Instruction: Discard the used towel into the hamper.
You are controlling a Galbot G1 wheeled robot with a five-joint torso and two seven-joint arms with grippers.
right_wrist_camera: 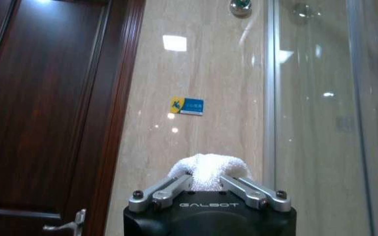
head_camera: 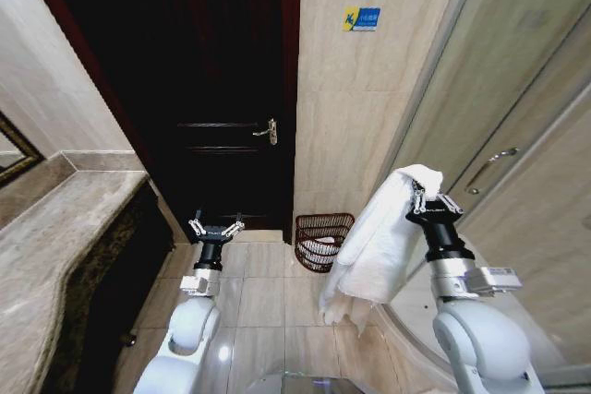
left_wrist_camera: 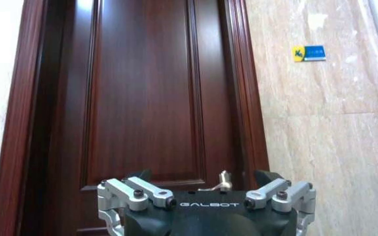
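Observation:
A white towel hangs in long folds from my right gripper, which is shut on its top end at the right, beside the shower glass. The towel's bunched tip pokes up between the closed fingers in the right wrist view. The hamper, a dark red-brown wire basket with something white inside, stands on the floor against the wall, just left of the hanging towel and below it. My left gripper is held open and empty, low on the left in front of the dark door, its fingers spread wide.
A dark wooden door with a lever handle fills the middle. A marble vanity counter runs along the left. The glass shower door with a handle stands right. Tiled floor lies between my arms.

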